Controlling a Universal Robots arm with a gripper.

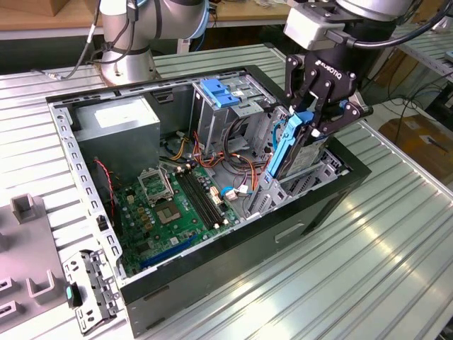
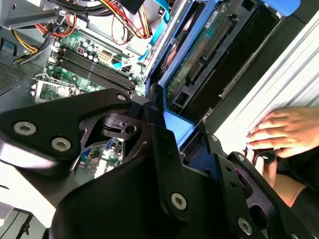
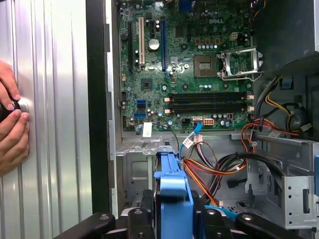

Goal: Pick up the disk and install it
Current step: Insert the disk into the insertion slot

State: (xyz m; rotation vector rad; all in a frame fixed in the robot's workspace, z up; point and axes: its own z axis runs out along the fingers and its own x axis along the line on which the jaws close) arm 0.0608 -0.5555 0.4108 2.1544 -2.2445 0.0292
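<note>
In the exterior view the gripper (image 1: 312, 117) is closed on the disk (image 1: 291, 150), holding it on edge, tilted, its lower end inside the case (image 1: 212, 287) at the exterior view's right. In the second wrist view its fingers (image 2: 159, 149) pinch the disk's blue rail, and a hand (image 2: 281, 130) rests on the table (image 2: 294, 74). In the first wrist view the rail stands between the fingers, the motherboard (image 3: 189, 64) beyond

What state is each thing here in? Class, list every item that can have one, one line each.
disk: gripped, tilted on edge, lower end reaching down into the case.
pincer: shut on the disk's blue rail.
computer case: lying on its side, side panel off, inside exposed.
memory slots: appear empty.
hand: resting on the table beside the case.
</note>
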